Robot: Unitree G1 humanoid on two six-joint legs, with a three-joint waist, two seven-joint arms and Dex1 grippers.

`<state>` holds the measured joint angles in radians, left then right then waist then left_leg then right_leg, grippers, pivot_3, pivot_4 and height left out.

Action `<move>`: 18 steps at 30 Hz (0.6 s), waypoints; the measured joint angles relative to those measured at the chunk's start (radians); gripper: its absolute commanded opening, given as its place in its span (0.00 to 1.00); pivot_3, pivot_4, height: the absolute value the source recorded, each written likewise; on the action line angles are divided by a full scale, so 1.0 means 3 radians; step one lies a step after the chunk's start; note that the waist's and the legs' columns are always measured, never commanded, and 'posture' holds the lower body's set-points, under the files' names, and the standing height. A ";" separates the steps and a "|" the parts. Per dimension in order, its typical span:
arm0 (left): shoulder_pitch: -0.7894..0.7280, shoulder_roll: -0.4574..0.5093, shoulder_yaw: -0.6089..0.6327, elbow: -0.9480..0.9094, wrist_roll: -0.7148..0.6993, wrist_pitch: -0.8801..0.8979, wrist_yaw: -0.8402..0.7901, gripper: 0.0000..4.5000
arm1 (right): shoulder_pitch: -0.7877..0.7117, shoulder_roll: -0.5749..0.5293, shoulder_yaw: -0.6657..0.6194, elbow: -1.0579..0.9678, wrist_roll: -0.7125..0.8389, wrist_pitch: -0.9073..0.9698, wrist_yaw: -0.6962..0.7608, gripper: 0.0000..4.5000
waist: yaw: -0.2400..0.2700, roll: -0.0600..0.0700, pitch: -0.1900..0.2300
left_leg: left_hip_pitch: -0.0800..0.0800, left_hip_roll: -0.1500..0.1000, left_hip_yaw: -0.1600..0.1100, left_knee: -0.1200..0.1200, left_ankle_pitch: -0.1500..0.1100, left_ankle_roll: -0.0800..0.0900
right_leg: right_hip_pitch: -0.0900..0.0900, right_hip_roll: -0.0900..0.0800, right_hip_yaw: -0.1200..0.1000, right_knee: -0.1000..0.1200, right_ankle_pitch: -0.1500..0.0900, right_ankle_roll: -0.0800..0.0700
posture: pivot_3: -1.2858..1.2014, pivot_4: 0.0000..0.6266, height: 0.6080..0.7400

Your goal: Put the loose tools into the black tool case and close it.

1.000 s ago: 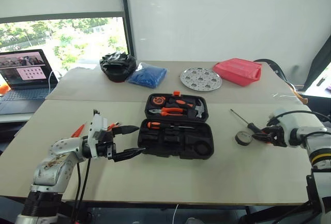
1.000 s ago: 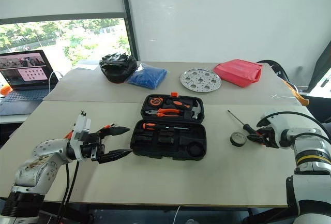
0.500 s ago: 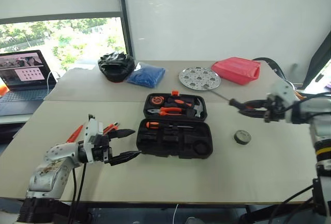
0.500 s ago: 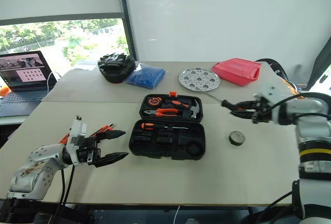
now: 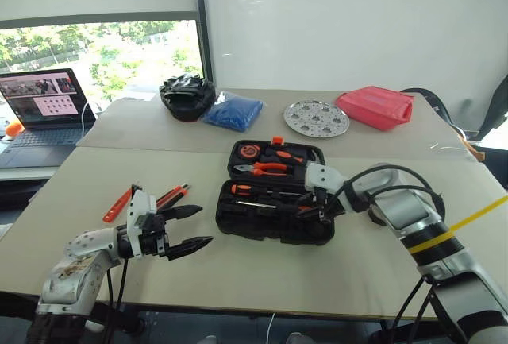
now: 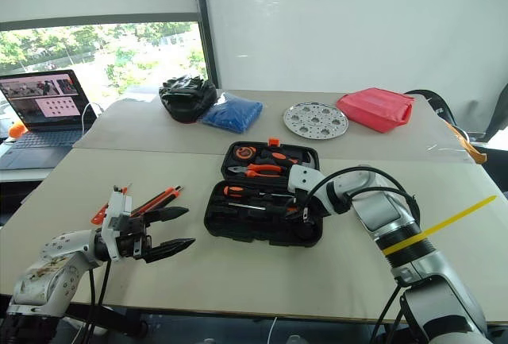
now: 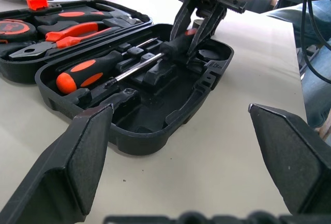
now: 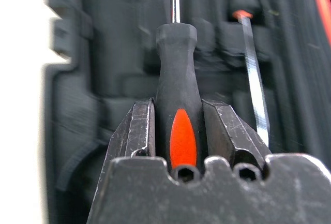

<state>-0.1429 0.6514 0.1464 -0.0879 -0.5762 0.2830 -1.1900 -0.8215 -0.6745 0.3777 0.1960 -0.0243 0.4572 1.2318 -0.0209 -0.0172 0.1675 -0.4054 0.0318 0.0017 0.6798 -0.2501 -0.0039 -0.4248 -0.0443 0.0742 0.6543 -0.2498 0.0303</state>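
A: How far along are you?

B: Partway, I'd say. The black tool case (image 5: 274, 197) lies open in the middle of the desk (image 5: 238, 268), lid toward the far side. One screwdriver with an orange-and-black handle (image 7: 88, 71) already sits in the near tray. Your right tool (image 7: 199, 19) is clamped on the handle of a second screwdriver (image 7: 155, 56) and has it down in the tray near the case's right end.

A: What's left?

B: Seating that one. Then you have the loose orange tools (image 5: 147, 199) on the desk at your left, beyond your left tool (image 6: 163, 229), which hovers with its fingers spread wide and empty. Closing the lid comes last.

A: And how does the held screwdriver lie?

B: Nearly flat, long axis along the length of the case, tip toward the left end, beside the stowed one. It looks close to its slot.
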 measured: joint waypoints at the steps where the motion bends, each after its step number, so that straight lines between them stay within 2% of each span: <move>1: 0.0016 0.0000 0.0009 -0.0017 -0.0002 0.0000 0.0005 1.00 | -0.0005 0.0004 0.0000 0.0039 -0.0007 -0.0010 -0.0008 0.22 | 0.0000 0.0000 0.0000 | 0.0002 0.0000 0.0000 0.0000 0.0000 0.0000 | 0.0002 0.0000 0.0000 0.0000 0.0000 0.0000 | 0.52 0.24 1.00; 18: 0.0110 0.0001 0.0029 -0.0178 -0.0038 0.0011 0.0104 1.00 | -0.0216 0.0121 0.0023 0.0659 -0.0172 -0.0492 -0.0037 0.22 | -0.0014 0.0000 0.0000 | 0.0004 0.0001 0.0000 0.0000 0.0001 0.0000 | 0.0002 0.0002 0.0000 0.0002 0.0000 -0.0001 | 0.52 0.24 1.00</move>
<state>-0.1099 0.6515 0.1551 -0.1414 -0.5876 0.2863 -1.1588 -0.8864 -0.6381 0.3847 0.3936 -0.0761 0.3097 1.2205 -0.0250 -0.0173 0.1675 -0.4044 0.0320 0.0017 0.6799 -0.2499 -0.0041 -0.4243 -0.0437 0.0742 0.6550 -0.2497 0.0301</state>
